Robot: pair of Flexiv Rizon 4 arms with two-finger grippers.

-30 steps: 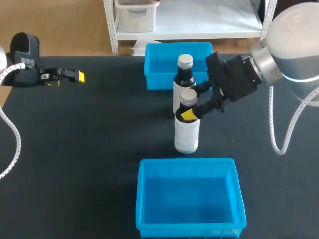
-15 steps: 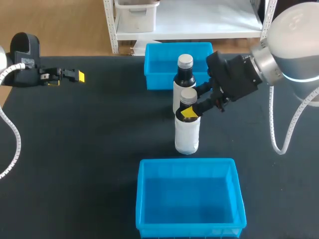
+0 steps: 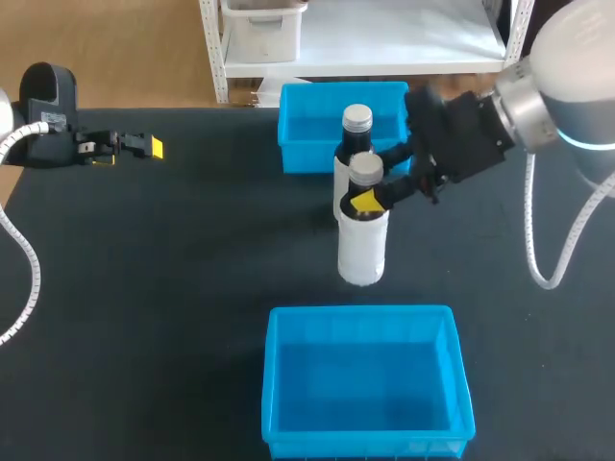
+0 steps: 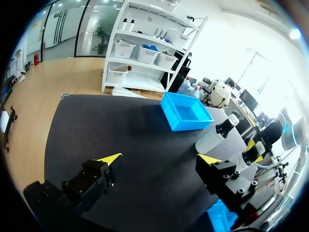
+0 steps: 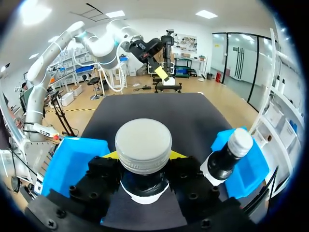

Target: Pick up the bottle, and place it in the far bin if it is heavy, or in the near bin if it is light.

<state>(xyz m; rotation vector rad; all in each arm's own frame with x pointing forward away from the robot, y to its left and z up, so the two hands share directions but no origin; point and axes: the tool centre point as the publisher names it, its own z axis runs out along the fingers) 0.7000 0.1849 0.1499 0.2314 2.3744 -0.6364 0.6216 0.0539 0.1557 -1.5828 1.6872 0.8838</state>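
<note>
Bottle [image 3: 362,245] neck clamped by right gripper [image 3: 363,199]; second bottle [image 3: 356,134] close behind, near bin [image 3: 360,312] rim ahead; left gripper [image 4: 159,162] fingers apart.

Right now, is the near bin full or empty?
Empty. The near bin shows only its bare blue floor, nothing inside.

White right arm [image 3: 575,67], black gripper [image 3: 369,197], yellow tips.

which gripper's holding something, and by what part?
Right gripper is shut on the front bottle, clamped at its dark neck just below the silver cap. Left gripper is open and holds nothing.
</note>
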